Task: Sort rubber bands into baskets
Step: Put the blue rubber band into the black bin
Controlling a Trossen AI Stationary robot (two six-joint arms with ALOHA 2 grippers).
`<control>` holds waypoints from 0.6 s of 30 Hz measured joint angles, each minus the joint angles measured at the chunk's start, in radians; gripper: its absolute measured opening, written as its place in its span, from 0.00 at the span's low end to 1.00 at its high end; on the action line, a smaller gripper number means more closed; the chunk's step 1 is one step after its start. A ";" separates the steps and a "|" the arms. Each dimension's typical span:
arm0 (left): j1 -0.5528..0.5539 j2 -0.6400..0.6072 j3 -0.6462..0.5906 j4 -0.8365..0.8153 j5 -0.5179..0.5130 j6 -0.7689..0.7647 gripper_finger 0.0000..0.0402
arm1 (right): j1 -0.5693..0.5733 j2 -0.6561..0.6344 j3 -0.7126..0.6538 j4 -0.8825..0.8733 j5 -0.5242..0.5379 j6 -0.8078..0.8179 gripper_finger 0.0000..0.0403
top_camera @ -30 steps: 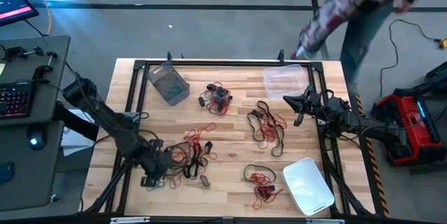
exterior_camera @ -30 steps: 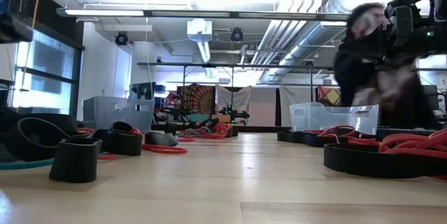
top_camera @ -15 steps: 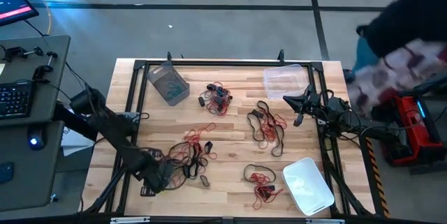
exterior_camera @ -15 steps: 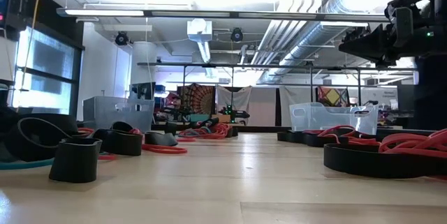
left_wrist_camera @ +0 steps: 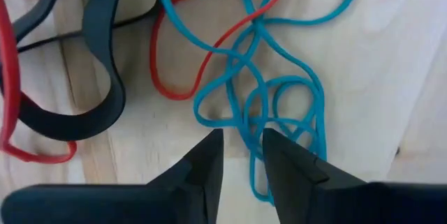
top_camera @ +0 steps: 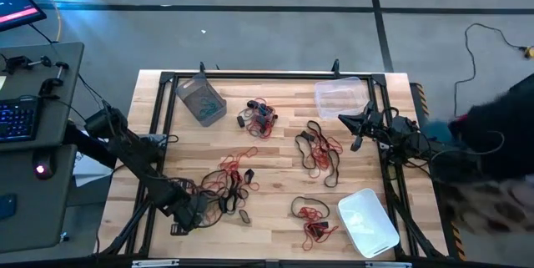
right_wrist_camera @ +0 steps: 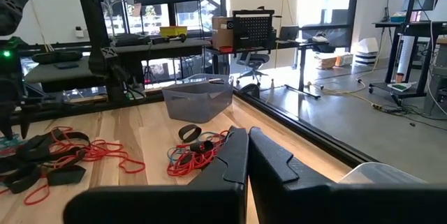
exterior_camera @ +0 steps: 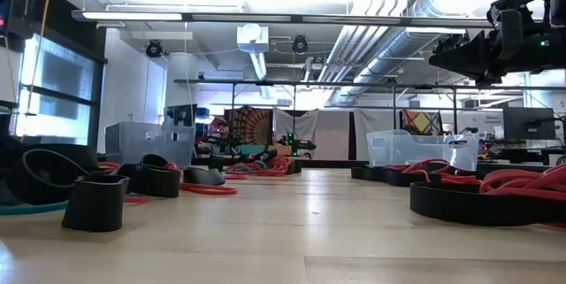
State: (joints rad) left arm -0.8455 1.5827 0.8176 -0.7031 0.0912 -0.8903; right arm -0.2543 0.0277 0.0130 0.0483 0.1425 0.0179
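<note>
Left gripper (left_wrist_camera: 242,158) fingers slightly apart, straddling teal bands (left_wrist_camera: 279,105) directly below; tangled red band (left_wrist_camera: 209,42) just ahead could lift along. Right gripper (top_camera: 357,126) idle, fingers together, beside clear basket (top_camera: 342,97)

Thin floppy red, teal-blue and black rubber bands (top_camera: 317,153) lie in tangled heaps across the tabletop. Grey-tinted plastic tub (top_camera: 200,98), clear tub (top_camera: 340,97) and whitish tub (top_camera: 368,222) sit apart.
</note>
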 joint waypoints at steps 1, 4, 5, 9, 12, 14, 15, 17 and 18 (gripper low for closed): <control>0.000 0.000 -0.004 -0.001 0.000 -0.003 0.22 | 0.000 0.000 0.000 0.000 0.001 0.000 0.00; 0.000 0.000 -0.015 0.016 -0.003 -0.012 0.22 | 0.000 0.000 0.000 0.000 0.002 0.000 0.00; 0.000 0.000 -0.021 0.026 0.000 -0.015 0.22 | 0.000 0.000 0.000 0.000 0.002 0.000 0.00; -0.004 -0.002 -0.030 0.038 0.017 -0.015 0.21 | 0.000 0.000 0.000 0.000 0.002 0.000 0.00; -0.005 -0.002 -0.030 0.038 0.042 0.001 0.15 | 0.000 0.000 0.000 0.000 0.002 0.000 0.00; -0.006 0.000 -0.021 0.033 0.063 0.015 0.10 | 0.000 0.000 0.000 0.000 0.002 0.000 0.00; -0.007 0.000 -0.013 0.035 0.064 0.031 0.07 | 0.000 0.000 0.000 0.001 0.002 0.000 0.00; -0.007 0.000 0.008 0.032 0.064 0.051 0.02 | 0.000 0.000 0.000 0.001 0.002 0.000 0.00; -0.007 0.000 0.018 0.021 0.064 0.058 0.01 | 0.000 0.000 0.000 0.001 0.002 0.000 0.00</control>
State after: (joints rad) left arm -0.8521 1.5829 0.8357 -0.6822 0.1552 -0.8319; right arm -0.2543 0.0277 0.0129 0.0494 0.1440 0.0181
